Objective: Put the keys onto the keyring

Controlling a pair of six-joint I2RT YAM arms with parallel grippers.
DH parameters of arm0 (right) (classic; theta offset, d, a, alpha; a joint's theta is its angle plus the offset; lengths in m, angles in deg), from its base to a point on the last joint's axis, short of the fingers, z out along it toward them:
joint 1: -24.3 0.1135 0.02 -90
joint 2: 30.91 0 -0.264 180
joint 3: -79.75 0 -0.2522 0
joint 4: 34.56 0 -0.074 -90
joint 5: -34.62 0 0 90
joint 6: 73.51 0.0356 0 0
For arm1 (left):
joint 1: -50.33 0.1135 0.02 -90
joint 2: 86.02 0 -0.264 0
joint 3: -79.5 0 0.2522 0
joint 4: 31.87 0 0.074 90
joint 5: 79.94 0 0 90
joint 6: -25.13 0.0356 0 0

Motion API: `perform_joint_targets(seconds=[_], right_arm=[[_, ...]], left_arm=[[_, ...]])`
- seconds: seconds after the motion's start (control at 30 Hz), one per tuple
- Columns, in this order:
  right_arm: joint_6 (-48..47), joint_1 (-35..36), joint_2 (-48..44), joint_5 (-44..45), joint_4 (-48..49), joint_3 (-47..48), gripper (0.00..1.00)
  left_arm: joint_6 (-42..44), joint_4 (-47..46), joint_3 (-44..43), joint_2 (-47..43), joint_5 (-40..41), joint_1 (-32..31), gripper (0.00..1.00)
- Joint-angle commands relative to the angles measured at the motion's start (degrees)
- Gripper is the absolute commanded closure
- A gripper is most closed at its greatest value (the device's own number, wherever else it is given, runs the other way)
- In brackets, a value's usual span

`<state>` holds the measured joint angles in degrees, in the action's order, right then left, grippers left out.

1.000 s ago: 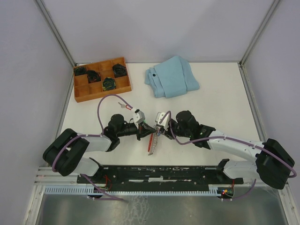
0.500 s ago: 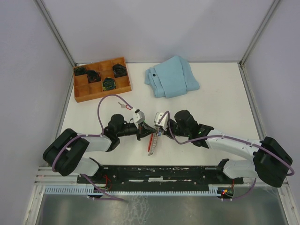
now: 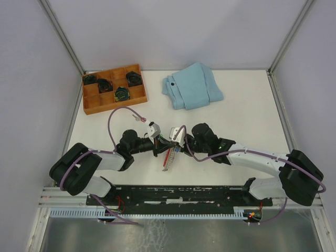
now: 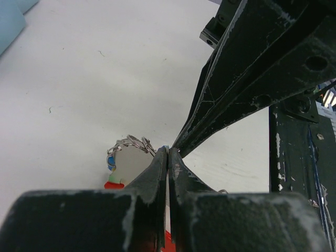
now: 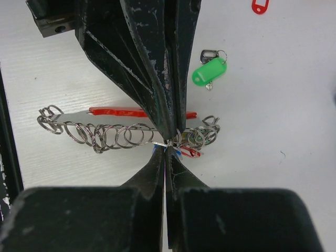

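The keyring [image 5: 119, 112] is a red strip with a row of silvery loops [image 5: 105, 135], lying between the two arms [image 3: 168, 158]. My left gripper [image 5: 171, 132] is shut on a loop near the row's right end. Tip to tip with it, my right gripper [image 5: 167, 147] is shut, with a sliver of blue tag [image 5: 156, 148] showing beside its tips. Keys with coloured tags [image 5: 202, 135] bunch on the loops just right of the tips; in the left wrist view they hang behind the loops [image 4: 128, 144] left of my left gripper [image 4: 168, 153]. A green-tagged key [image 5: 209, 72] lies loose beyond.
A wooden compartment tray [image 3: 137, 95] with dark coiled items stands at the back left. A folded light-blue cloth [image 3: 191, 85] lies at the back middle. A loose red tag [image 5: 259, 5] rests on the white table past the green one.
My right gripper has closed and its arm has slid a little left toward the left gripper. The keyring has shifted slightly left with them. The left gripper stayed shut.
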<state>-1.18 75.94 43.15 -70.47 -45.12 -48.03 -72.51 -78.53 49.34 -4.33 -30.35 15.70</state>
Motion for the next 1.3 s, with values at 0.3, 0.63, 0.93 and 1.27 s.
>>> perform_joint_targets(seconds=[0.3, 0.63, 0.93, 1.27], right_arm=[[-4.1, 1.3, -3.1, 3.5, -6.4, 5.1, 0.99], [-7.1, 1.3, -2.9, 0.4, -12.9, 9.6, 0.99], [-8.4, 1.4, -1.4, -2.2, -15.5, 12.3, 0.99], [-8.8, 1.3, -0.7, -3.3, -16.5, 13.0, 0.99]], left_arm=[[0.1, -4.4, -1.4, 0.5, 0.4, -0.4, 0.87], [9.2, 7.9, -3.6, -2.1, -5.1, -0.4, 0.68], [17.0, 13.3, -6.0, -2.1, -11.3, -0.4, 0.63], [20.0, 13.1, -6.6, -1.5, -16.2, -0.4, 0.73]])
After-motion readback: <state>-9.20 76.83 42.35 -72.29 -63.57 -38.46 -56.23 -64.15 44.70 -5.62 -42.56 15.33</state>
